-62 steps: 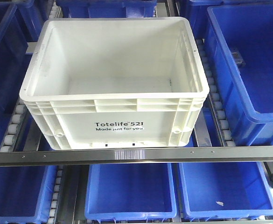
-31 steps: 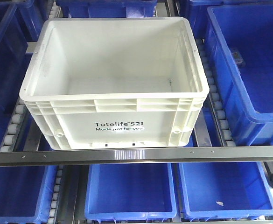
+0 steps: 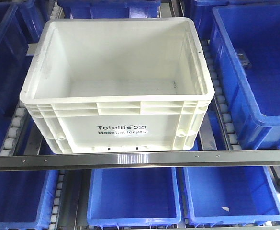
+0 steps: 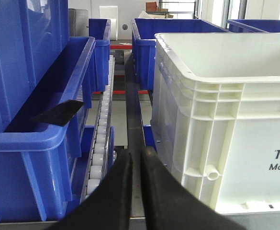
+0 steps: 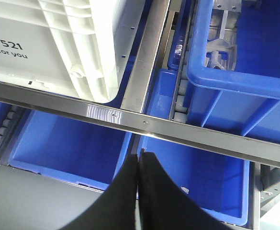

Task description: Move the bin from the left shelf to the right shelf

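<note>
The large white rectangular plastic bin [image 3: 117,86] looks smooth and matt, the blue plastic bins [image 3: 252,72] glossier; the shelf's metal front rail [image 3: 140,159] is polished.

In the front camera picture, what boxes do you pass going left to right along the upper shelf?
Blue bin at the left edge → big white bin → roller track → big blue bin on the right.
</note>
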`<state>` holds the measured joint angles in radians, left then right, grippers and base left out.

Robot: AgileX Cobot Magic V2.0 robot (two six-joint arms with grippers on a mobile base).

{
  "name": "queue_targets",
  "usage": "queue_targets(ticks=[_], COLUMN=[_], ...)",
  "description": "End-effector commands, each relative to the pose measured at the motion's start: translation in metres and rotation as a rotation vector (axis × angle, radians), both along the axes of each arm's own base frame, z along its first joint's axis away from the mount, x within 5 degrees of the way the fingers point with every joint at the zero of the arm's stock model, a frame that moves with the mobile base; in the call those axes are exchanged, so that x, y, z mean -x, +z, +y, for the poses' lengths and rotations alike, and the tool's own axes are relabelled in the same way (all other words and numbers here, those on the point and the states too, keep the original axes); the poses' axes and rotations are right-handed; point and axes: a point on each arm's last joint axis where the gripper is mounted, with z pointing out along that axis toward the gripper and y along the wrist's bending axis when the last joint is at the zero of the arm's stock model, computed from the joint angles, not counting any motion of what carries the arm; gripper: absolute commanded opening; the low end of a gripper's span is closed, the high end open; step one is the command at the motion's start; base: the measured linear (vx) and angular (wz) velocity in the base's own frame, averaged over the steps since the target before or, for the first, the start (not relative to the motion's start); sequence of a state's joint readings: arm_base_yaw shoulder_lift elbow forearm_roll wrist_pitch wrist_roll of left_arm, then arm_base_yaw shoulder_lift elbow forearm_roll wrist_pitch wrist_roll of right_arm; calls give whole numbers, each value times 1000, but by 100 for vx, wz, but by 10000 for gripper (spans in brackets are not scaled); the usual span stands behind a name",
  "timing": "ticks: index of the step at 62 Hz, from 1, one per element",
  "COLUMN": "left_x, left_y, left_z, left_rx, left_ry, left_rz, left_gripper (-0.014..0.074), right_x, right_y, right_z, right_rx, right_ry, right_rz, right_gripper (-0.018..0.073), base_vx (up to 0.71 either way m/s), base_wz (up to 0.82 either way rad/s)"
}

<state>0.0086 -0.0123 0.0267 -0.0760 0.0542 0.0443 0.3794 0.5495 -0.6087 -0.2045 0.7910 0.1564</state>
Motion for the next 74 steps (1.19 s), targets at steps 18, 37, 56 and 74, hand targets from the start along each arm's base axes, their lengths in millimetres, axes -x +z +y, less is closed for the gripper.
queue_targets(ticks=[18,37,56,74], left_x=[2,2,2,2], left_y=[15,15,15,15], left_z=[0,0,0,0], left_rx=[17,17,17,17], left_ry=[2,2,2,2], left_rz=[-108,-108,-108,-108], left_gripper=[28,28,28,28], right_x=[-3,-3,-3,20], right_y=[12,12,12,24], right_z=[1,1,1,-12], right_rx=[-7,-7,-7,-19], right_ry=[14,13,13,-31], right_rz=[-78,-77,-77,-213], right_gripper=[-9,-9,-9,-9], base_vx=[0,0,0,0], base_wz=[0,0,0,0])
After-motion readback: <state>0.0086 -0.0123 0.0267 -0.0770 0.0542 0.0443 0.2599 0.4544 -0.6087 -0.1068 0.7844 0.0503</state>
